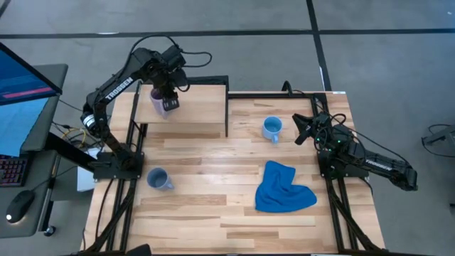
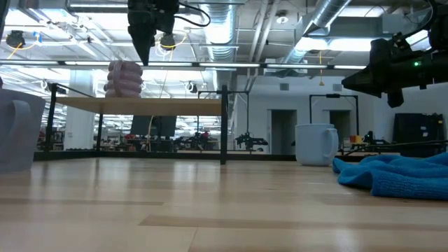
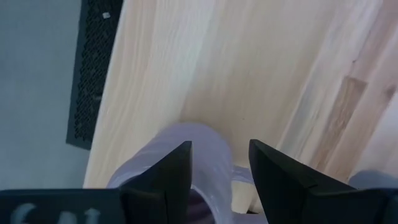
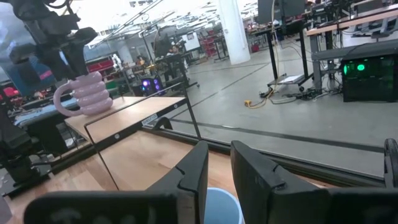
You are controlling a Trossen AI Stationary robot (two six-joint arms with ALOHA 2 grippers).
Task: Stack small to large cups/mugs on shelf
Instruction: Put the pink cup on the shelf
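Left claw: I see my left claw [image 1: 168,102] at the left end of the shelf [image 1: 202,107], right over the pale purple mug [image 1: 159,99].
Left claw state: in the left wrist view the two dark fingers [image 3: 166,177] stand apart, one on each side of the purple mug's rim wall; whether they press on it I cannot tell.
Pale purple mug: it stands upright on the shelf board near its left edge. In the low view its ribbed body [image 2: 124,79] sits on the board with the left claw [image 2: 149,50] just above and beside it.
Right claw: my right claw [image 1: 300,130] waits at the right side of the desk [image 1: 213,192], just beside the bright light blue mug [image 1: 271,129].
Right claw state: the right wrist view shows its fingers [image 4: 190,171] a little apart, nothing between them; the light blue mug's rim [image 4: 221,206] lies below them.
Bright light blue mug: upright on the desk, right of the shelf, apart from it.
Grey-blue mug: it [image 1: 158,179] lies near the front left of the desk, well apart from both claws.
Blue cloth: crumpled [image 1: 283,189] on the desk, front right, near the right arm's base.
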